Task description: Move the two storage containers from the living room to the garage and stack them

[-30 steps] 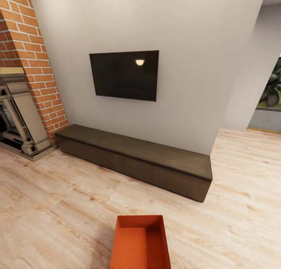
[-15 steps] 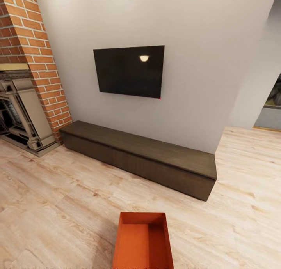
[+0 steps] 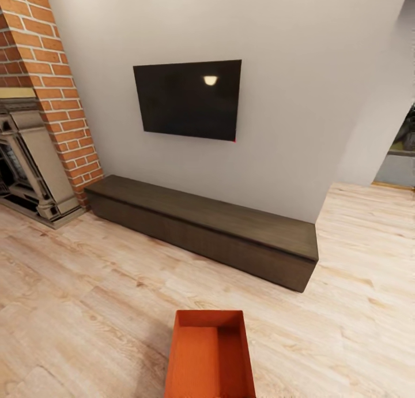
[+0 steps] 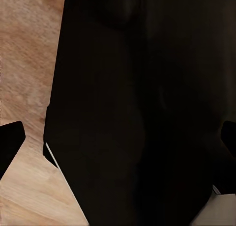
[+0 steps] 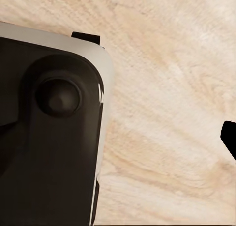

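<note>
One of the storage containers [image 3: 210, 355], an orange-red topless bin with a stepped inner bottom, sits on the light wood plank floor [image 3: 86, 305] of the living room at the lower middle of the head view, cut off by the picture's edge. In the left wrist view my left gripper [image 4: 118, 140] is open, its dark fingertips [image 4: 11, 140] far apart over wood floor and a dark part of the robot's body. In the right wrist view my right gripper [image 5: 123, 137] is open above the wood floor, with one fingertip [image 5: 229, 137] at the picture's edge. Neither gripper holds anything.
A long low dark bench [image 3: 202, 228] runs along the white wall under a black wall TV [image 3: 187, 99]. A red brick fireplace [image 3: 40, 98] stands at the left. An opening [image 3: 397, 156] shows at the far right, with free floor leading to it.
The whole head view has shifted a little: wall, TV and bench sit slightly higher and nearer, so the camera has moved. The container stays in place on the floor.
</note>
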You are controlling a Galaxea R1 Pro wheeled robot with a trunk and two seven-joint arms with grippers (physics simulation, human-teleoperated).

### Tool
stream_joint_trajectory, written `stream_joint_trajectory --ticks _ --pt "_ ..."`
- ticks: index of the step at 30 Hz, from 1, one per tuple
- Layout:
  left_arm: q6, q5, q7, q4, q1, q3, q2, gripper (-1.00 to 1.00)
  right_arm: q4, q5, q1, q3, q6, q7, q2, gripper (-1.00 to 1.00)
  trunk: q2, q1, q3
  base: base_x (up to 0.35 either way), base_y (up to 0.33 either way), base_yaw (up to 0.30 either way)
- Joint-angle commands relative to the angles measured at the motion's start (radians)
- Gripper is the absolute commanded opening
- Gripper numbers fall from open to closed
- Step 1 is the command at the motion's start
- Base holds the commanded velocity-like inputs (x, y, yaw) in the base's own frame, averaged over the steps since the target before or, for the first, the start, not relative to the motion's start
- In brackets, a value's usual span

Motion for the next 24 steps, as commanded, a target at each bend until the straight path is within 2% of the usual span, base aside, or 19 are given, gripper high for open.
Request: stream_joint_trajectory --ticks 1,10,24 --pt "-0.002 0.005 0.001 0.0 0.0 -0.001 0.0 1.0 0.002 -0.005 -0.001 0.008 -0.004 -0.003 0.0 1.0 0.0 0.0 -0.002 0.0 0.0 -0.15" --pt "-0.002 0.004 0.001 0.0 0.0 -0.001 0.0 1.0 0.004 -0.004 0.0 0.009 0.0 -0.009 0.0 1.0 0.0 0.0 -0.015 0.0 0.0 -0.151" --pt "-0.002 0.005 0.001 0.0 0.0 -0.001 0.0 1.0 0.004 0.0 -0.001 0.011 0.004 -0.005 0.0 1.0 0.0 0.0 -0.037 0.0 0.0 -0.016"
